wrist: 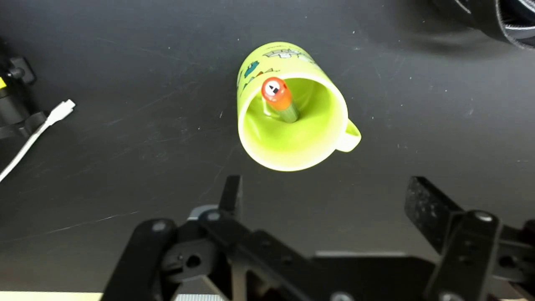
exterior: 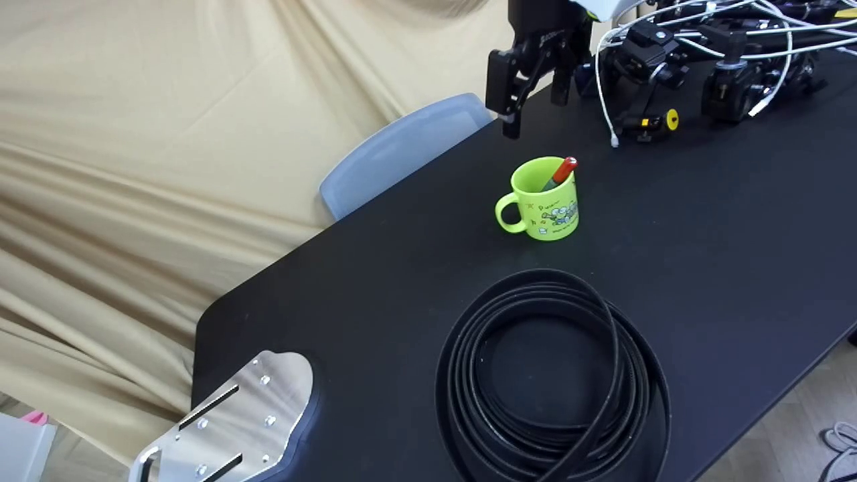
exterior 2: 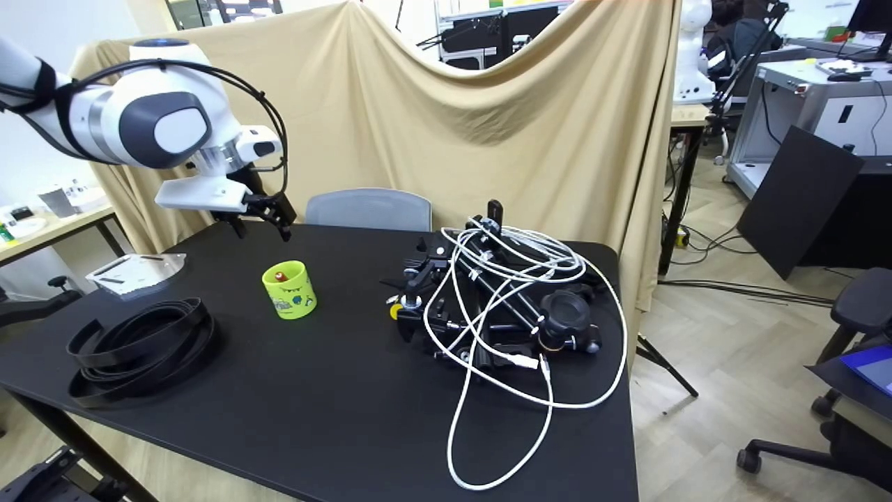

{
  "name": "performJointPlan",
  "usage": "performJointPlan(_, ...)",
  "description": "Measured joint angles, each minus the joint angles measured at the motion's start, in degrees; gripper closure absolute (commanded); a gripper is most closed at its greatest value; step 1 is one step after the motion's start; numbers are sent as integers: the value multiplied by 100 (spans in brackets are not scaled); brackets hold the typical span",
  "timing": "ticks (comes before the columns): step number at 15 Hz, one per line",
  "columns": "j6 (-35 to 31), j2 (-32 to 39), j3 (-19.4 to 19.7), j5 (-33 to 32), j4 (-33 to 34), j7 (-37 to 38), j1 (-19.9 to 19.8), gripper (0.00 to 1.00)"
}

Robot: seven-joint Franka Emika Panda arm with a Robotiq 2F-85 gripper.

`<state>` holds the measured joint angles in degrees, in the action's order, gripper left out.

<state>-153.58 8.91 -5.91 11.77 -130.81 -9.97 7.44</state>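
Evidently the lime-green mug (exterior: 546,204) serves to prop up that red-topped marker (wrist: 278,94), while the gripper (wrist: 327,188) hangs nearby, spread wide and empty.

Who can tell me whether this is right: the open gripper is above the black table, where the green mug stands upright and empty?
The green mug is not empty: the wrist view shows a red-topped, pen-like object in it. The rest is right.

Marker (wrist: 276,94) in mug (exterior: 552,211), mug on table (exterior: 375,288) between strap coil (exterior 2: 160,335) and equipment pile (exterior 2: 498,300), chair (exterior 2: 369,210) behind table
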Motion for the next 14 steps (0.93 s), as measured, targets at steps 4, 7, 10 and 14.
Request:
performJointPlan(4, 5, 285, -68, 0, 149, 0, -17, 0)
performJointPlan(7, 12, 397, -138, 10, 166, 0, -58, 0)
performJointPlan(10, 24, 458, -194, 31, 159, 0, -83, 0)
performJointPlan(14, 32, 502, -208, 56, 113, 0, -138, 0)
